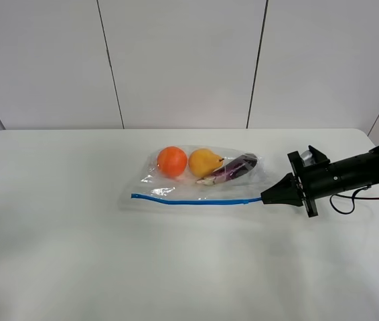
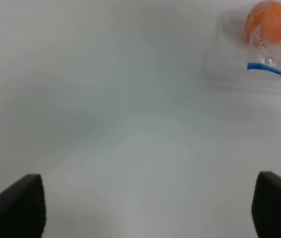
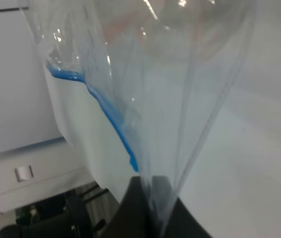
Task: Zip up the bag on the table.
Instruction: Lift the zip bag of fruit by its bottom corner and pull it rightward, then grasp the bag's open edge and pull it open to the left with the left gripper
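The clear plastic bag [image 1: 196,175] lies on the white table [image 1: 76,254] with an orange [image 1: 172,161], a yellow pear [image 1: 205,162] and a purple eggplant [image 1: 236,166] inside. Its blue zipper strip [image 1: 189,200] runs along the near edge. My right gripper [image 1: 266,198] is shut on the bag's right corner at the zipper's end; the wrist view shows the plastic [image 3: 170,99] stretched from the closed tips [image 3: 150,193]. My left gripper [image 2: 145,208] is open over bare table, far from the bag [image 2: 264,54]; it does not show in the high view.
A white panelled wall [image 1: 189,60] stands behind the table's far edge. A black cable [image 1: 350,200] loops beside the right arm [image 1: 350,174].
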Available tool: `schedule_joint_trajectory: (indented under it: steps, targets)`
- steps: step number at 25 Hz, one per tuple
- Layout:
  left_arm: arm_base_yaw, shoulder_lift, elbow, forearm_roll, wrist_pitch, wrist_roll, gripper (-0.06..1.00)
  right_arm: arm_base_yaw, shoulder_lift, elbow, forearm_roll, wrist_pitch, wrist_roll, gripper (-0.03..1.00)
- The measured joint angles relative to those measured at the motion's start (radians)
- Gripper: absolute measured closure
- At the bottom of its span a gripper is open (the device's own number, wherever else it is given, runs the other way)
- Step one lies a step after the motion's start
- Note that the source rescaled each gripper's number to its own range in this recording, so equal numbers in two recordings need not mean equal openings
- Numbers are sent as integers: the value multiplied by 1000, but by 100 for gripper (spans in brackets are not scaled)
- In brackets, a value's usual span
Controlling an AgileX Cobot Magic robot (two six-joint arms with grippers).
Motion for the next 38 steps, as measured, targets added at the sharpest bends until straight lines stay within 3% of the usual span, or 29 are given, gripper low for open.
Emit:
schedule_joint_trajectory:
  steps: [7, 19, 31, 34, 38]
  targets:
    - [0, 0, 0, 0, 0, 0, -4, 5, -44, 0, 76, 0, 26, 97]
    - [0, 0, 0, 0, 0, 0, -4, 103, -138, 0, 192, 0, 48, 97]
    - [0, 0, 0, 5, -1, -4, -4, 103, -141, 1, 197, 0, 75, 97]
    - [0, 31, -29, 17, -34, -24, -4, 103, -141, 1, 197, 0, 78, 97]
    - [0, 227, -137, 26, -142, -25, -4, 103, -141, 1, 197, 0, 78, 97]
